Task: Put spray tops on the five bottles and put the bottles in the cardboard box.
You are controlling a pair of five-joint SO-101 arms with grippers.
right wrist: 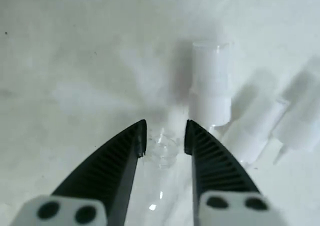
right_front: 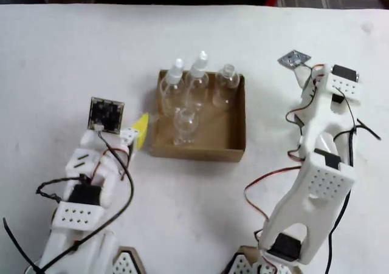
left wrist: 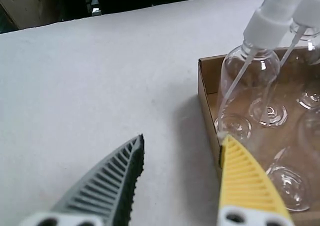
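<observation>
While looking down from the high view, seeing a cardboard box (right_front: 237, 149) about mid-table (right_front: 91, 43) with four clear bottles standing inside. Got spray tops on two of them, the far-left bottle (right_front: 172, 85) and the middle bottle (right_front: 197, 79) right beside it along the far wall. Bare necks on the far-right bottle (right_front: 227, 84) and on the front bottle (right_front: 185, 123), that last one set apart from the row, nearer the arms.

Over at the box's left side, left gripper (left wrist: 183, 137) spread wide with nothing in it. Gray finger (left wrist: 115, 181) out over bare table, yellow finger (left wrist: 245, 176) right up at the box wall. Can't tell whether actually touching it or just beside.

Right arm (right_front: 322, 183) off to the right of the box, well apart from it. From its wrist view, right gripper (right wrist: 165, 133) spread around the open neck of a fifth bottle (right wrist: 162, 153), black fingers (right wrist: 120, 166) on either side of the rim. Just past that, three loose spray tops on the table: a lying top (right wrist: 212, 85), then a lying top (right wrist: 252, 133) and another lying top (right wrist: 300, 123) side by side.
</observation>
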